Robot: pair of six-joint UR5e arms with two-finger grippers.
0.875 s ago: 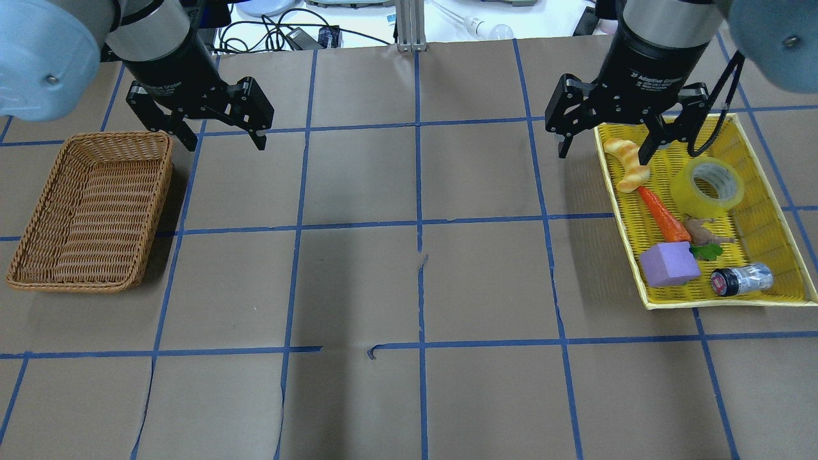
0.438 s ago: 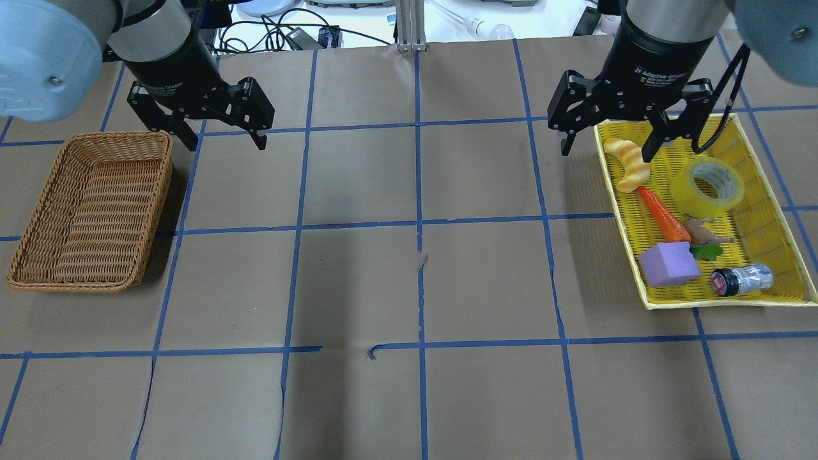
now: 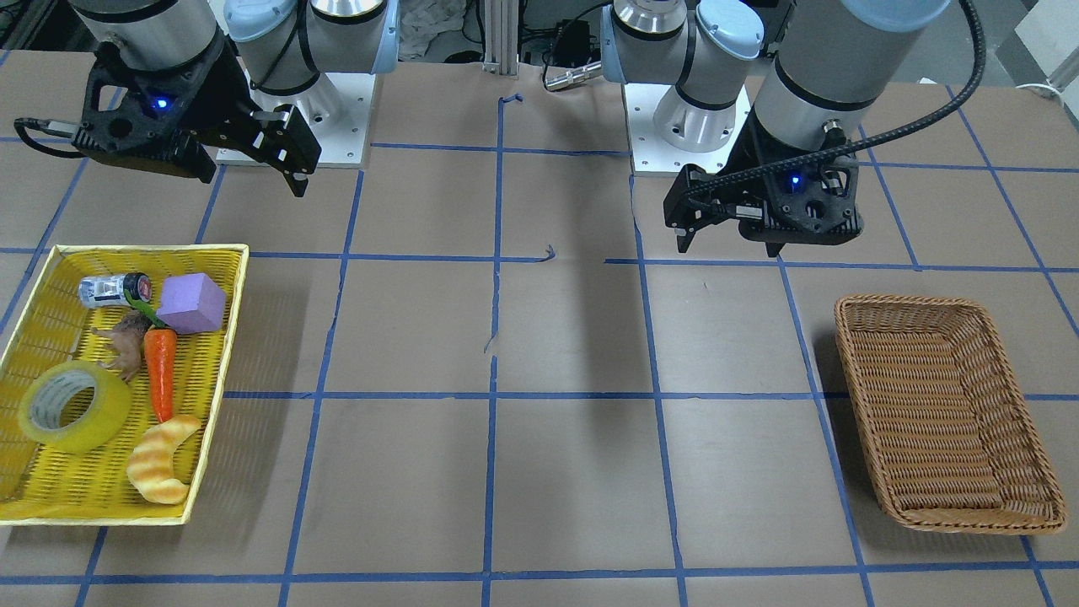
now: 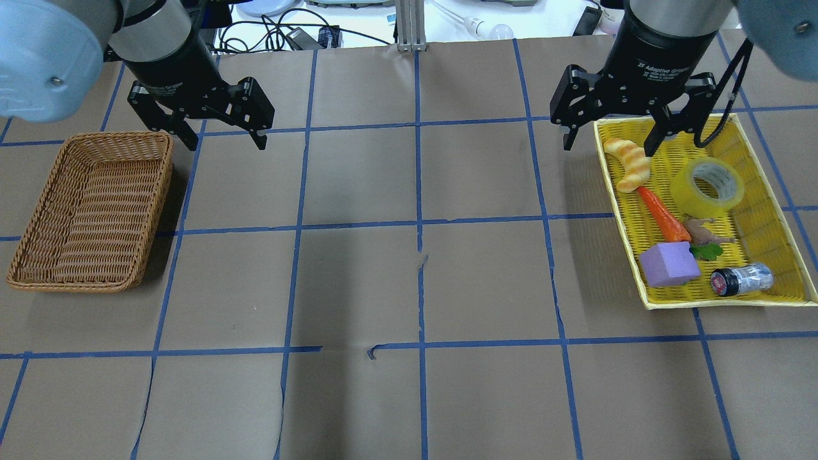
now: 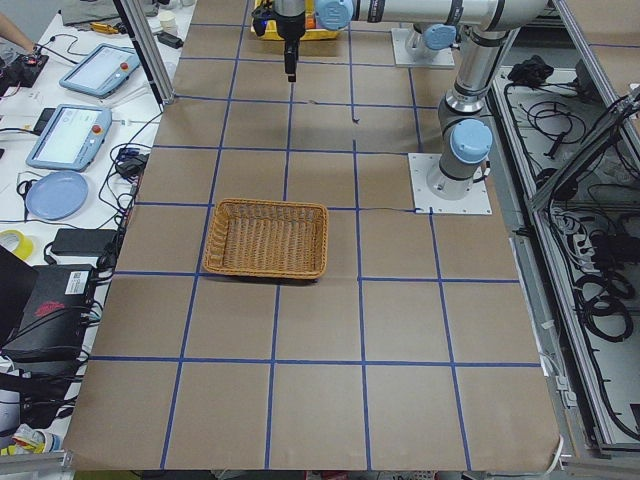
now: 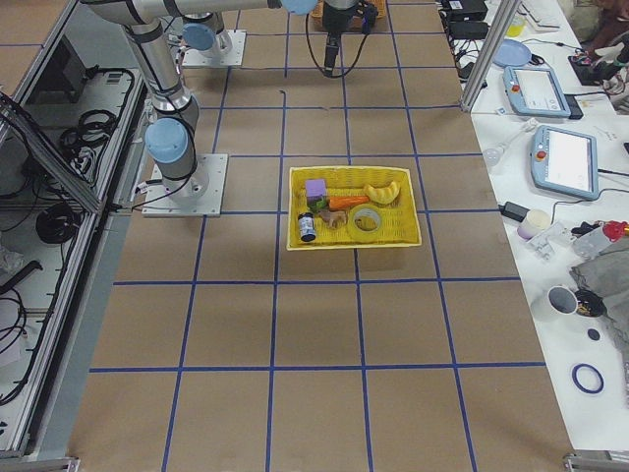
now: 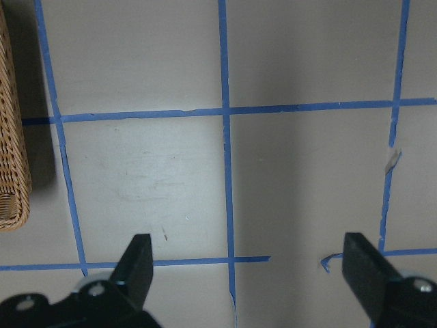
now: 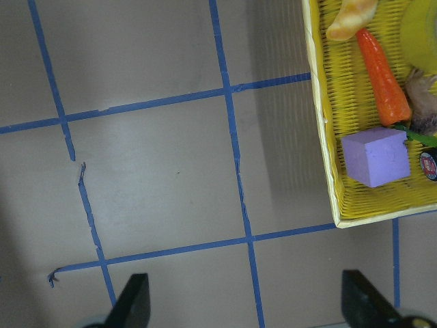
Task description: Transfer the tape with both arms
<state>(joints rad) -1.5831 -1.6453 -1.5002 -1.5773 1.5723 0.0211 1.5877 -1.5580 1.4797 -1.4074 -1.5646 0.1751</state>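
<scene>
The tape (image 4: pixel 707 185), a translucent yellow roll with a whitish core, lies in the yellow tray (image 4: pixel 767 223) at the right; it also shows in the front view (image 3: pixel 74 406), the right side view (image 6: pixel 367 223) and at the top corner of the right wrist view (image 8: pixel 423 27). My right gripper (image 4: pixel 608 148) is open and empty, hovering over the tray's far left corner, apart from the tape. My left gripper (image 4: pixel 225 145) is open and empty, hovering beside the far right corner of the wicker basket (image 4: pixel 96 204).
The tray also holds a striped croissant toy (image 4: pixel 628 165), a carrot (image 4: pixel 663 214), a purple block (image 4: pixel 669 264), a small bottle (image 4: pixel 741 279) and a brown toy figure (image 4: pixel 703 231). The brown paper table has blue tape grid lines.
My right gripper has shifted slightly toward the table's far side and a little right, still open. The left arm and the tape have not moved.
</scene>
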